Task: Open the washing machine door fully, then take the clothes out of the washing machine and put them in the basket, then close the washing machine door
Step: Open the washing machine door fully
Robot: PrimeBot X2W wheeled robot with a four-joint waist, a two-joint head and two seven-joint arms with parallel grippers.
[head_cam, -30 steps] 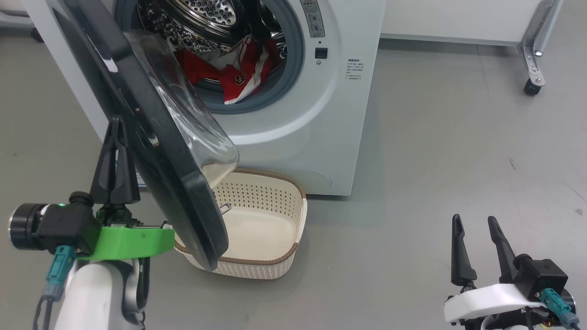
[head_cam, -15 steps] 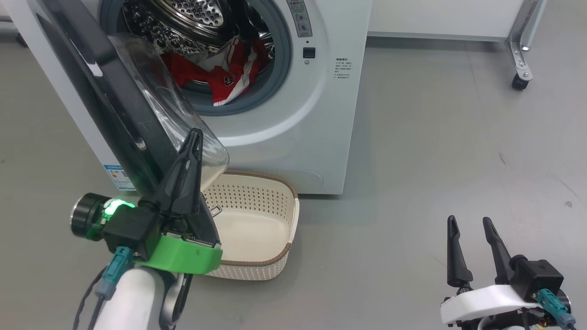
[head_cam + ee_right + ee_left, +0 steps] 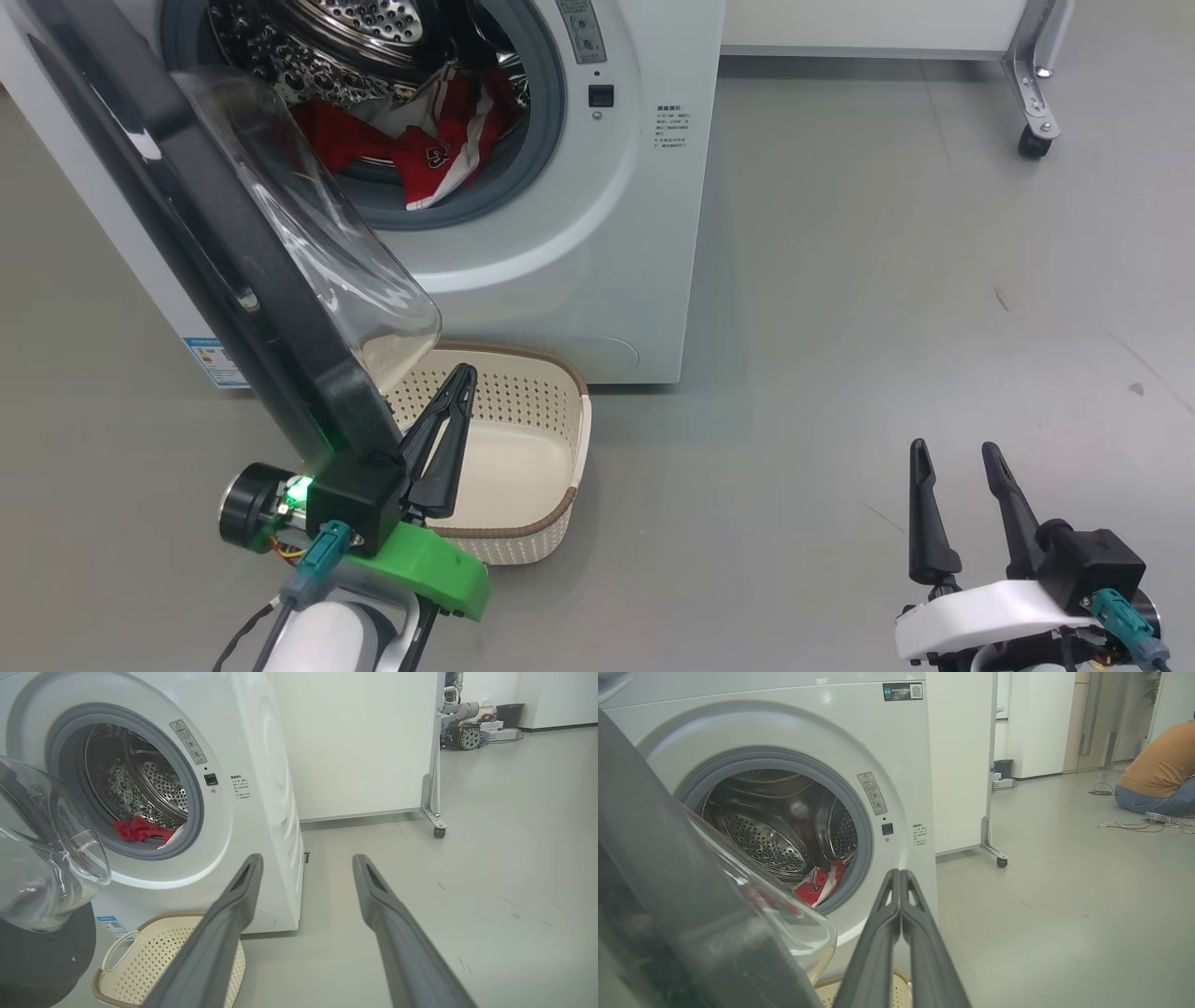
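The white washing machine (image 3: 597, 233) stands at the top of the head view. Its black-rimmed door (image 3: 187, 243) with the glass bowl hangs open to the left. Red and white clothes (image 3: 411, 154) lie in the steel drum, and the clothes (image 3: 817, 886) also show in the left wrist view. The cream basket (image 3: 560, 439) sits on the floor under the mouth. My left gripper (image 3: 462, 375) is shut on nothing, just below the door's lower edge, with its tips over the basket. My right gripper (image 3: 952, 450) stands open and empty at the lower right, far from the machine.
A white panel on a metal leg with a caster (image 3: 1027, 142) stands behind the machine to the right. In the left wrist view a person (image 3: 1160, 772) sits on the floor far off among cables. Grey floor (image 3: 887, 327) stretches between my right gripper and the machine.
My left gripper has swung from the door's outer left side to the right, under its lower edge, and now points over the basket. The head view has shifted. The right gripper stays put.
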